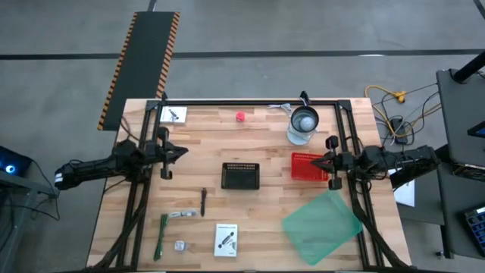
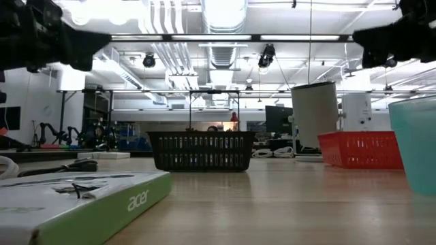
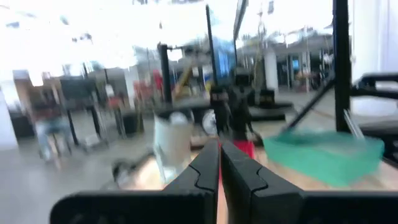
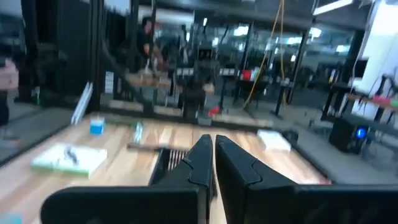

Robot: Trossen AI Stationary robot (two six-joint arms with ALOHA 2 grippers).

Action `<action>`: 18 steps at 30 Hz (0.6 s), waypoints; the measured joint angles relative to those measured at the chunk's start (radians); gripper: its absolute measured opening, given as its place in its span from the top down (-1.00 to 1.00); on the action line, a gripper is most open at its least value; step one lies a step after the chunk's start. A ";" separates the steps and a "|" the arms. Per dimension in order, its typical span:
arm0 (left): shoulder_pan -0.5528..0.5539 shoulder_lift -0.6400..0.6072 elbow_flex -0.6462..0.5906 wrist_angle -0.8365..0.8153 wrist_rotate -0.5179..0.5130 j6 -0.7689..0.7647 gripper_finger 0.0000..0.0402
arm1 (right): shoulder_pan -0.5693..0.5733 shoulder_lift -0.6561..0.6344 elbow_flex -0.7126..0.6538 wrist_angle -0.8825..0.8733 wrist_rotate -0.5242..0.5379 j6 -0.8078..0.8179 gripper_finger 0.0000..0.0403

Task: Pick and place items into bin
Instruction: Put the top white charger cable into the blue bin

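Bare wood around black bin (image 1: 240, 176); red basket (image 1: 309, 167), green tub (image 1: 322, 226) crowd right side.

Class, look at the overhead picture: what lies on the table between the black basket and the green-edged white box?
Only bare wooden table separates the black basket from the white box, seen in the high view.

Even, diffuse light falls on the wooden table (image 1: 227, 212) in the high view, with soft, short shadows under the arms and the black basket (image 1: 240, 176). In the low view, bright ceiling lamps (image 2: 225, 10) glare white overhead, the arms show as dark silhouettes, and the near white-and-green box (image 2: 82, 197) is soft with closeness. The left wrist view is heavily motion-blurred and washed out at its upper part. The right wrist view is dimmer and also smeared; its background stays out of focus.
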 joint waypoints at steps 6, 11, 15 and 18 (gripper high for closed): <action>0.000 0.016 0.000 0.093 0.000 -0.004 0.99 | 0.000 0.011 0.000 0.103 0.002 -0.032 0.96; 0.000 0.074 0.023 0.093 -0.001 -0.004 0.78 | 0.000 0.057 0.000 0.184 0.049 -0.097 0.85; 0.000 0.138 0.060 0.099 -0.023 0.000 0.47 | -0.001 0.123 0.000 0.276 0.152 -0.171 0.65; 0.000 0.190 0.073 0.137 -0.023 0.000 0.26 | -0.001 0.185 0.000 0.337 0.160 -0.210 0.46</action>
